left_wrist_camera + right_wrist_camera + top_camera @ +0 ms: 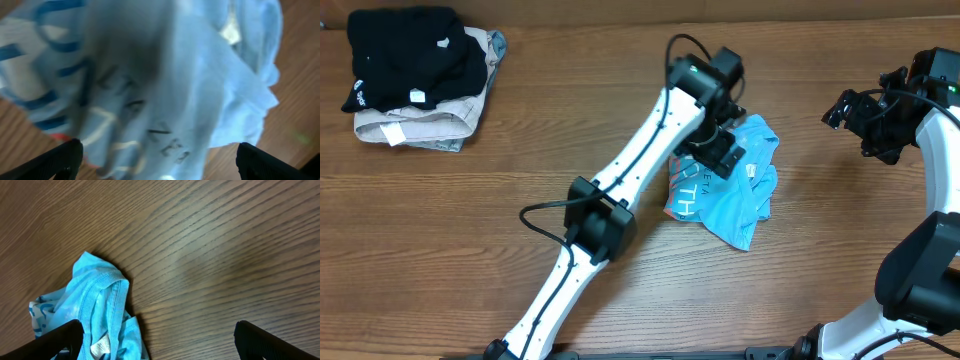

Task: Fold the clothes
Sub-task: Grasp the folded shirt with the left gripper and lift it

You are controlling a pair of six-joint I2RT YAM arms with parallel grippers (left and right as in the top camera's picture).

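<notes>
Showing no fold yet, all the work ahead: thin sky-blue T-shirt with white lettering [750, 200] heaped crumpled mid brown wooden table [470, 230], left gripper [157, 152] close over it, jaws wide apart, right gripper [157, 330] well aside, likewise apart and empty.

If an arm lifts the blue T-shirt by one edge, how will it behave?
Probably floppy: the T-shirt lies crumpled in soft folds, so it should drape and unfold. Likely light, as the fabric looks thin. It may bunch if pushed across the wooden table.
</notes>
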